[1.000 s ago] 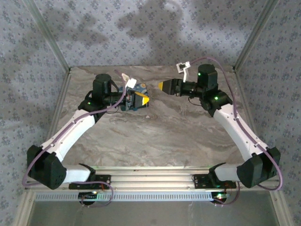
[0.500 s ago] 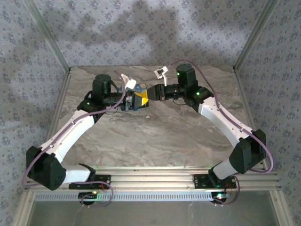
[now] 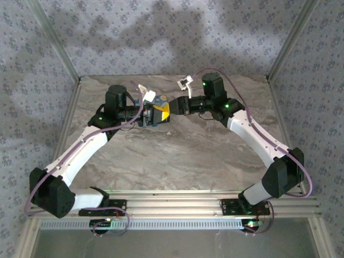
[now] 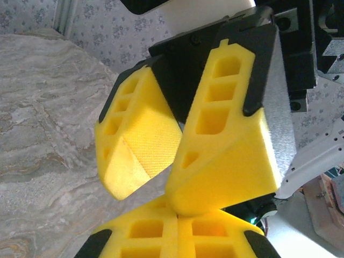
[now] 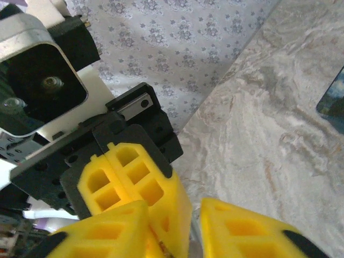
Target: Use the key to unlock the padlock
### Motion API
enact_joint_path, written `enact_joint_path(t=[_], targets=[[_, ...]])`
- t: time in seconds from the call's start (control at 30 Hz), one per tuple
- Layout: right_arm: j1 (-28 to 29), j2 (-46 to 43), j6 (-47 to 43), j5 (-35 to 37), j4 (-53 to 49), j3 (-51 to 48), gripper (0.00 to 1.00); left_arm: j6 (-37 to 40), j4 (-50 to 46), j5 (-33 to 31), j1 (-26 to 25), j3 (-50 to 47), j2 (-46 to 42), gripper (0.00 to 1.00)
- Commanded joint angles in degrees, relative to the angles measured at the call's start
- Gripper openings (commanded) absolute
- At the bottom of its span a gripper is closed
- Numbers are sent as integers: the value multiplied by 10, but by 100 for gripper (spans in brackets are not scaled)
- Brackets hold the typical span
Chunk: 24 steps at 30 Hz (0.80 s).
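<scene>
Your two hands meet tip to tip over the far part of the surface (image 3: 177, 156), a little left of its middle, on a line that runs along the far edge. The left hand (image 3: 163, 113) points right with its fingers pressed together; whether a key is pinched between them you cannot tell. The right hand (image 3: 173, 106) points left at it, its fingers a little apart and bracketing the left fingertips; whether they clamp anything is hidden.

A dark blue thing (image 5: 333, 102) lies on the surface just beside and below the meeting point. It is probably a box or pouch, but it is too small to be sure.

The left arm reaches up from the near left corner and bends right at the wrist. The right arm stretches across past the middle, elbow out to the right. The coming move likely turns on keeping both hands on that shared axis.
</scene>
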Motion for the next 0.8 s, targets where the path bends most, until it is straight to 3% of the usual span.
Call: enact_joint_path(t=[0.0, 0.1, 0.33, 0.43, 0.53, 0.7, 0.77], targets=[[0, -14, -14, -1, -18, 5, 14, 2, 4, 5, 1, 16, -9, 0], [0, -13, -19, 7, -27, 5, 0, 0, 4, 2, 3, 13, -7, 0], [4, -13, -18, 63, -75, 22, 0, -3, 3, -25, 7, 9, -7, 0], [5, -13, -14, 104, -110, 32, 0, 10, -8, -53, 7, 12, -8, 33], [6, -14, 8, 156, -141, 45, 0, 31, -26, -116, 7, 6, -23, 49], [5, -20, 126, 263, -198, 57, 0, 74, -35, -218, 3, -14, -48, 52], [5, -23, 162, 290, -207, 56, 0, 123, -45, -261, -29, -13, -48, 52]])
